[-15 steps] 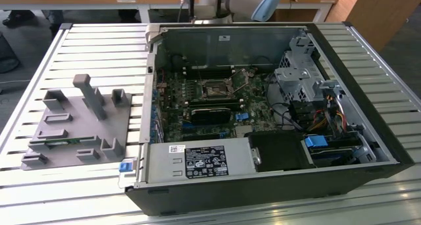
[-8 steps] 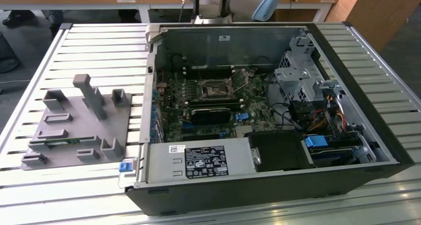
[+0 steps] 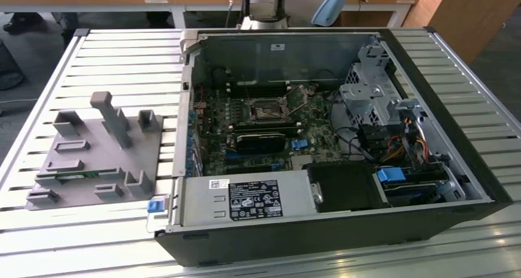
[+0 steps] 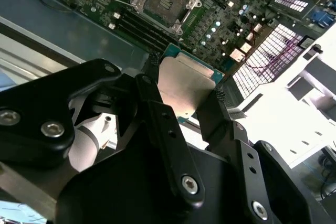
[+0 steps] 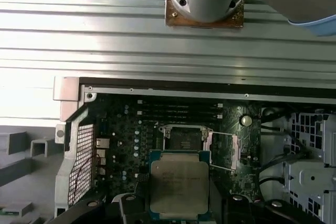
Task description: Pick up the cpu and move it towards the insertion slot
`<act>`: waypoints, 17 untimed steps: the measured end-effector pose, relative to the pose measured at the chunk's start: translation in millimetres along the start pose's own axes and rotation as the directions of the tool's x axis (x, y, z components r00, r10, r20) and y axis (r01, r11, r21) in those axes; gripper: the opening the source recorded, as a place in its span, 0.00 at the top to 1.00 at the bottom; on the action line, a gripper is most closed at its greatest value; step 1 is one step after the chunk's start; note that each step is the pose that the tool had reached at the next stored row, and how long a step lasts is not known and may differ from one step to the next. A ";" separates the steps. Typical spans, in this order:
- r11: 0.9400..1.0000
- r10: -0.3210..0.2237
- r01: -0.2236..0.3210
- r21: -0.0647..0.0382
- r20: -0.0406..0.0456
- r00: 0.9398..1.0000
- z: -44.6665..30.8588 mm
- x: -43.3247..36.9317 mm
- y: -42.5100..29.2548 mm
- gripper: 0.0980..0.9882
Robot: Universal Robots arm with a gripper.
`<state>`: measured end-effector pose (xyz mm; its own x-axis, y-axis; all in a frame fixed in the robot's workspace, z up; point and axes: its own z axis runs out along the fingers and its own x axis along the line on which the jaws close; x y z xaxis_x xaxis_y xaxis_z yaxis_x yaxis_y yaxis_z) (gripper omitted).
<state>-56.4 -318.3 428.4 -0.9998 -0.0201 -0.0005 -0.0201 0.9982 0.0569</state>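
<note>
One cpu point(image 4: 185, 88), silvery face showing, gripped at two opposite edges by the tool point(image 4: 184, 90), held above the open computer case point(image 3: 456, 168). One insertion slot point(image 5: 185, 139), bracket open, lies on the motherboard point(image 5: 121, 145) just beyond the chip in the first wrist view. One grey tray point(image 3: 82, 168) rests on the worktop point(image 3: 122, 58).

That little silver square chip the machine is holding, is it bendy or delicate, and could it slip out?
The cpu looks stiff: it sits flat and unbent between the fingers, clamped only at its edges. Its smooth metal top probably makes it slippery, so edge grip seems sensible. Thin and flat, it likely weighs little, though the green rim suggests a delicate board underneath.
</note>
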 end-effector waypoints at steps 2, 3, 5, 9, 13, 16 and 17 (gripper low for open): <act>1.000 0.000 0.000 0.000 0.000 1.000 0.8 -0.3 2.8 0.51; 1.000 0.000 0.000 0.000 0.000 1.000 1.4 -0.5 4.0 0.51; 1.000 0.000 0.000 0.000 0.000 1.000 2.3 -1.1 6.1 0.51; 1.000 0.002 -0.002 0.000 0.000 1.000 3.1 -4.1 8.7 0.51; 1.000 0.004 -0.004 0.000 0.001 1.000 3.9 -9.5 9.9 0.51; 1.000 0.005 -0.005 0.000 0.001 1.000 4.5 -14.3 10.2 0.51; 1.000 0.006 -0.006 0.000 0.001 1.000 4.7 -15.9 10.2 0.51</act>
<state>-40.7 -307.6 424.4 -0.9999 -0.0142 -0.0009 -0.0143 0.9983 0.0569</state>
